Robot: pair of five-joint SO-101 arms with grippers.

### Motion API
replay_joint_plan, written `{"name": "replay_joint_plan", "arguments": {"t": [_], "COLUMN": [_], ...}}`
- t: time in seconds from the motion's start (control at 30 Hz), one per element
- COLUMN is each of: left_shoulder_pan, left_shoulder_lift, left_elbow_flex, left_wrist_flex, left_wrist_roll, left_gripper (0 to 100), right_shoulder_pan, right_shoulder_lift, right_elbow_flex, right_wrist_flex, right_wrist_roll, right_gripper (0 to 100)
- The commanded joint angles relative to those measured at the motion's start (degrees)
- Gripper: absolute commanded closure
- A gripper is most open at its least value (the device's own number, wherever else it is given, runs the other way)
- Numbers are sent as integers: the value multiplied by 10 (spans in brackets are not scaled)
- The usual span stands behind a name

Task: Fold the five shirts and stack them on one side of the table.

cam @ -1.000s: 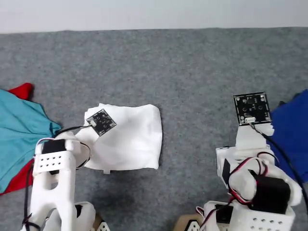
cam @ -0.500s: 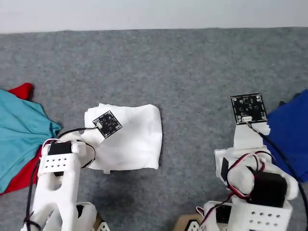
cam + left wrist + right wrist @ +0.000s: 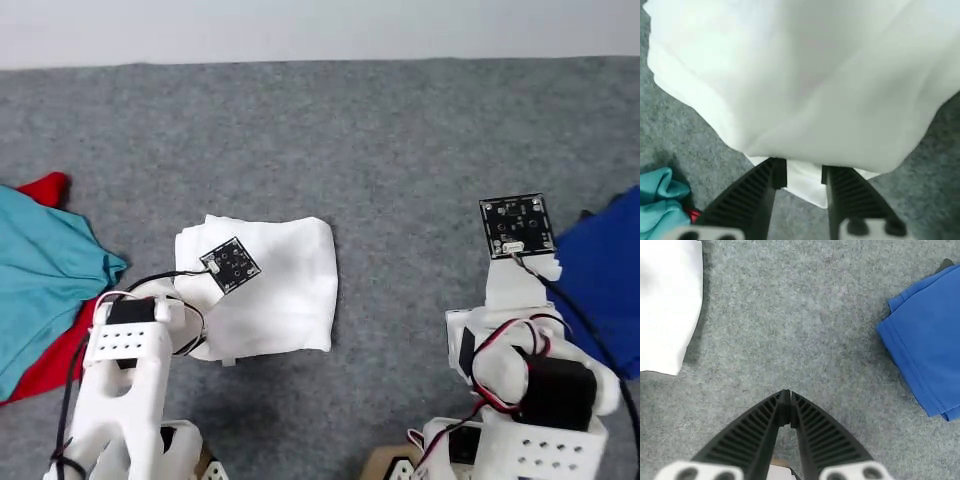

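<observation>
A folded white shirt [image 3: 275,285] lies left of the table's middle. My left gripper [image 3: 802,172] is at its near-left edge, fingers partly open around a layer of the white shirt [image 3: 805,80], which bulges just above them. From above, the left arm's wrist [image 3: 230,265] sits over that shirt's left part. A blue shirt [image 3: 605,275] lies at the right edge. My right gripper [image 3: 788,396] is shut and holds nothing, over bare grey cloth between the white shirt [image 3: 667,305] and the blue shirt [image 3: 930,335].
A teal shirt [image 3: 45,270] lies at the left edge on top of a red shirt [image 3: 48,188]; a corner of the teal shirt [image 3: 660,200] appears beside my left gripper. The grey table cover [image 3: 400,140] is bare at the back and middle.
My left wrist has moved right over the white shirt, drawing its left edge inward. The right arm shifted slightly early on, then stayed still.
</observation>
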Motion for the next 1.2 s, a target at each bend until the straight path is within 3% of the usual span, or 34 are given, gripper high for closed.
{"name": "replay_joint_plan", "arguments": {"t": [0.0,0.4,1.03,1.17], "left_shoulder_pan": [3,6,7,7], "left_shoulder_lift": [-16,-12,-11,-11], "left_elbow_flex": [-49,-83,-7,-8], "left_wrist_flex": [45,170,41,45], "left_wrist_roll": [4,0,3,3], "left_gripper": [869,869,873,993], "right_shoulder_pan": [1,1,1,1], "right_shoulder_lift": [0,-5,0,0], "right_elbow_flex": [-3,-3,-1,-1], "right_wrist_flex": [20,20,15,15], "right_wrist_roll": [-2,-2,-2,-2], "right_gripper": [989,989,989,989]}}
